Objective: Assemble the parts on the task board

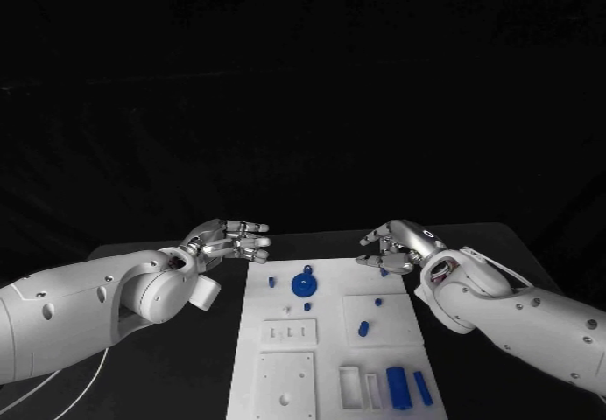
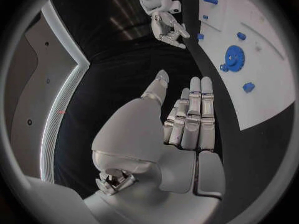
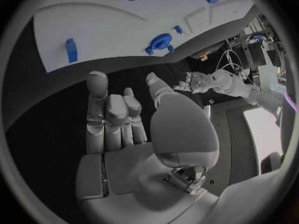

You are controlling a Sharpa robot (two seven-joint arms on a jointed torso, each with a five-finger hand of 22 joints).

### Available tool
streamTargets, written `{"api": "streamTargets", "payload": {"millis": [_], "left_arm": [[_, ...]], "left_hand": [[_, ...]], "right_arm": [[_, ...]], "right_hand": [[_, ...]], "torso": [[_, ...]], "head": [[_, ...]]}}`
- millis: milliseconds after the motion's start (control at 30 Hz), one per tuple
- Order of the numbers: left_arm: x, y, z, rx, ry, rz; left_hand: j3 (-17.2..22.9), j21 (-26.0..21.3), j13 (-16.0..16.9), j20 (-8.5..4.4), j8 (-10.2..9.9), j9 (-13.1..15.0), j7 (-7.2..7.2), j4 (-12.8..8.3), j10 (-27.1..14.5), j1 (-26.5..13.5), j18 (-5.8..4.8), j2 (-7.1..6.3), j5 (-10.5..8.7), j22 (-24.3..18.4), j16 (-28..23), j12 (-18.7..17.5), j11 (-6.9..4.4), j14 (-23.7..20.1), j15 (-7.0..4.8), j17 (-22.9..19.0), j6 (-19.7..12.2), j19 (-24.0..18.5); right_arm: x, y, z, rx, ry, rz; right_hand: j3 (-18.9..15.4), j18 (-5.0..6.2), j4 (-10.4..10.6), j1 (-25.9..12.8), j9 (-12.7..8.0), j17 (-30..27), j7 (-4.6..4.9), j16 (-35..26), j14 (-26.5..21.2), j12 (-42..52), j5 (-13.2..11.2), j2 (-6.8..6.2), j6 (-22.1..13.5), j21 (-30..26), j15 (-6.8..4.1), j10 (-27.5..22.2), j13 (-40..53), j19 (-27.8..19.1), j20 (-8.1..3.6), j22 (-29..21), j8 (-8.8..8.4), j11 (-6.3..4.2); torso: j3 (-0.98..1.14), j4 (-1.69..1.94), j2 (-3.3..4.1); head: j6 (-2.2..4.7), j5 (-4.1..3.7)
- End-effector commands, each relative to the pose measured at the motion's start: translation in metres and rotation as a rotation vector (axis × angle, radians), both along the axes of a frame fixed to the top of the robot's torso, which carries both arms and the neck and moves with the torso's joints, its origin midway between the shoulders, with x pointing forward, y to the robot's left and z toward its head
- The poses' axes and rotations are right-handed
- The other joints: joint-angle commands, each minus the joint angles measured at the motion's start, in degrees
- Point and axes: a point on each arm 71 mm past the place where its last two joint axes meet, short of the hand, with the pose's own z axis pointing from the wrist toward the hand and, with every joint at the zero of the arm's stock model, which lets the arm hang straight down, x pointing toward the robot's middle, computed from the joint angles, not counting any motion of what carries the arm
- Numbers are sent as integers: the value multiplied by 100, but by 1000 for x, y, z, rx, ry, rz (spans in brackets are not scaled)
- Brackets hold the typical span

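Both hands empty, nothing gripped. Left silver hand (image 1: 231, 240) sits left of centre in the head view, over the black table (image 1: 165, 350), just off the upper left corner of the white rectangular task board (image 1: 331, 346). Its fingers are straight and side by side, the thumb apart, nothing in the palm. Right silver hand (image 1: 395, 247) sits right of centre at the board's upper right corner, fingers loosely bent, also holding nothing. The right hand is moving, while the left looks parked at the board's far edge, probably so the parts stay unobstructed before a first pick; assembly looks not yet begun.

Parts on the board, head view: a blue toothed gear wheel (image 1: 303, 284) in the upper middle, a small blue peg (image 1: 362, 328) in a recessed square at centre right, a long blue cylinder (image 1: 397, 388) and a thin blue bar (image 1: 422, 388) at lower right beside two white slot frames (image 1: 359, 388). All lie loose or slotted apart from each other.

The left wrist view adds the hand's palm side (image 2: 187, 119), confirming it is bare, and shows the gear (image 2: 234, 58) in the upper right with the right hand (image 2: 168, 27) at top centre. The right wrist view shows its own fingers (image 3: 112, 119) clear of the board edge, which the head view leaves unclear, with the gear (image 3: 162, 40) in the upper centre.
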Motion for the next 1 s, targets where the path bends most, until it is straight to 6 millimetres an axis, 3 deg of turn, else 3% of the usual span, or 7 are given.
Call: {"api": "streamTargets", "payload": {"millis": [33, 167, 367, 533, 600, 833, 1000], "left_arm": [[0, -1, 1, -12, -12, -9], [1, 0, 0, -12, -13, -7], [1, 0, -2, -13, -10, -9], [2, 0, -4, -13, -6, -13], [2, 1, -5, -13, -4, -13], [3, 2, -6, -13, -2, -12], [3, 2, -7, -13, -2, -12]], "left_hand": [[19, -6, 5, 15, -33, -5, -8, 0, -1, -24, 92, 2, -3, 0, 32, -13, -1, -30, -12, 6, 5, 17], [21, 0, 5, 12, -31, -3, -9, -11, 5, -13, 92, 8, -2, 3, 34, -13, -3, -26, -14, 6, 25, 16], [21, 0, 5, 12, -31, -3, -9, -11, 5, -13, 92, 8, -2, 3, 34, -13, -3, -26, -14, 6, 25, 16], [18, 12, 5, 9, -31, -3, -10, -15, 11, -16, 92, 19, -3, 9, 38, -13, -5, -17, -18, 6, 31, 17], [18, 12, 5, 9, -31, -3, -10, -15, 11, -16, 92, 19, -3, 9, 38, -13, -5, -17, -18, 6, 31, 17], [18, 12, 5, 9, -31, -3, -10, -15, 11, -16, 92, 19, -3, 9, 38, -13, -5, -17, -18, 6, 31, 17], [18, 12, 5, 9, -31, -3, -10, -15, 11, -16, 92, 19, -3, 9, 38, -13, -5, -17, -18, 6, 31, 17]], "right_arm": [[0, -10, 0, 105, 38, 126], [5, -36, -4, 93, 58, 116], [11, -63, -9, 84, 72, 94], [15, -75, -16, 79, 99, 79], [17, -78, -19, 76, 111, 73], [21, -85, -34, 65, 149, 53], [22, -85, -42, 64, 172, 50]], "right_hand": [[-216, 57, -248, 172, -9, 30, 29, 47, -12, 33, 163, 56, -14, 28, 34, -3, 9, 208, 39, 38, 12, 20], [-380, 59, -582, 339, -15, 29, 51, 19, -29, 9, 394, 103, -67, 29, 44, -34, -3, 189, 48, 99, 10, 33], [-446, 64, -793, 380, -17, -21, 70, -55, -41, -69, 656, 121, -137, -75, 58, -84, -72, 174, 65, 126, 11, 47], [-599, 80, -900, 428, -20, -90, 101, -150, -93, -143, 722, 129, -284, -254, 68, -176, -138, 141, 74, 126, 13, 71], [-607, 84, -943, 463, -34, -110, 122, -174, -106, -165, 735, 135, -367, -305, 77, -201, -159, 135, 82, 124, 8, 82], [-558, 102, -1048, 471, -34, -157, 137, -224, -138, -196, 632, 179, -427, -420, 78, -258, -202, 123, 87, 135, 9, 94], [-485, 103, -1137, 464, -36, -162, 139, -221, -146, -183, 694, 202, -420, -464, 80, -273, -212, 130, 88, 174, 6, 93]], "torso": [[23, -61, -22], [44, -95, -24], [72, -117, -18], [53, -101, -16], [63, -105, -14], [43, -80, -9], [48, -70, -9]], "head": [[5, -36], [-2, -32], [-13, -37], [-1, -89], [-14, -86], [-53, -106], [-85, -106]]}}
